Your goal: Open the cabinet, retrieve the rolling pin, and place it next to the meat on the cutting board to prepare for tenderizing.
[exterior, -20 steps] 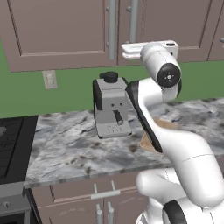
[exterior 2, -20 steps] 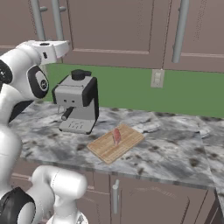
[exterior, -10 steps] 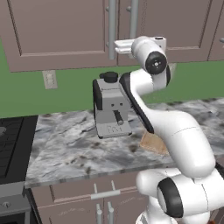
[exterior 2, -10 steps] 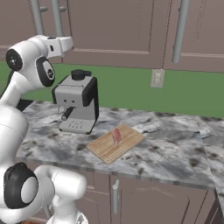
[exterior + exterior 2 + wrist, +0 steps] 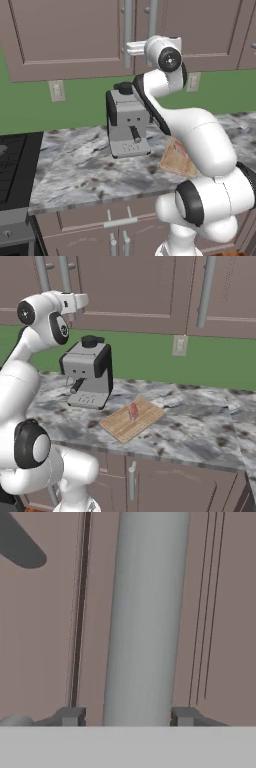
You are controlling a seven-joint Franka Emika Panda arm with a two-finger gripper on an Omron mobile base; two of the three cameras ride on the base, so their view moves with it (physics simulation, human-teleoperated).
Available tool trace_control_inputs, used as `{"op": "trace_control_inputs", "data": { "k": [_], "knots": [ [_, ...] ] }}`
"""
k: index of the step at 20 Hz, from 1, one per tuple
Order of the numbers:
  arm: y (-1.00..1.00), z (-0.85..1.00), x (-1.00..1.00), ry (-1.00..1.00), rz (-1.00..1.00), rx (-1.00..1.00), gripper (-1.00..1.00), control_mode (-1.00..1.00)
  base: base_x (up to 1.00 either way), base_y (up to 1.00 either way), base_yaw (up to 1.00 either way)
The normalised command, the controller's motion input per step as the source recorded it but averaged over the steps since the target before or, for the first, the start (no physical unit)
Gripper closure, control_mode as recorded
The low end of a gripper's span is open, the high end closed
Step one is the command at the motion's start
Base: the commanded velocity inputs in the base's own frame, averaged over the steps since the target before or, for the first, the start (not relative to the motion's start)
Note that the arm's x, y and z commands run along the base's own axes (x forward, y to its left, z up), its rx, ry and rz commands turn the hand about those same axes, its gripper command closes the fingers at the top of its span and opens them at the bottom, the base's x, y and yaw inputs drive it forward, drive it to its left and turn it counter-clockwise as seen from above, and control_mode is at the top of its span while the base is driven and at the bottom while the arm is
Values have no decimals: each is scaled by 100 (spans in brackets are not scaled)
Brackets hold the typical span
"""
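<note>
Arm raised high, gripper (image 5: 128, 717) up at the cabinet (image 5: 70, 35) doors, level with the lower end of the right door's handle (image 5: 128, 30). In the hand view, handle (image 5: 146, 617) close up as a wide grey bar running top to bottom between the two fingertips (image 5: 71, 716), one tip on each side with a small gap to the bar on the left only; jaws apart around it, contact not clear, so grip cannot be told. Door seam a dark line just left of the bar. Both doors shut, second handle (image 5: 152, 22) just beside the first. Below on the marble counter (image 5: 200, 431), coffee machine (image 5: 89, 378) under the gripper, board (image 5: 132, 418) just right of it lying at an angle, meat (image 5: 133, 411) near the board's middle. From the left base view, one corner of the board (image 5: 176, 159) visible past the arm, stove (image 5: 12, 165) at the far left. Wall outlet (image 5: 179, 346) on the green backsplash. Pin not visible behind shut doors.
</note>
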Motion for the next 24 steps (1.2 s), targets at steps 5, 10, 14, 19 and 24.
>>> {"op": "trace_control_inputs", "data": {
  "k": [5, 10, 14, 19, 24],
  "knots": [
    [2, 0, 7, 0, 0, 0, 100, -100, 0, 0, 0],
    [0, 0, 1, 0, 0, 0, 100, -100, 0, 0, 0],
    [0, 0, 0, 0, 0, 0, 100, -100, 0, 0, 0],
    [7, 0, 1, 0, 0, 0, 100, -100, 0, 0, 0],
    [0, 0, -15, -1, 2, 0, 100, -100, 0, 0, 0]
  ]
}}
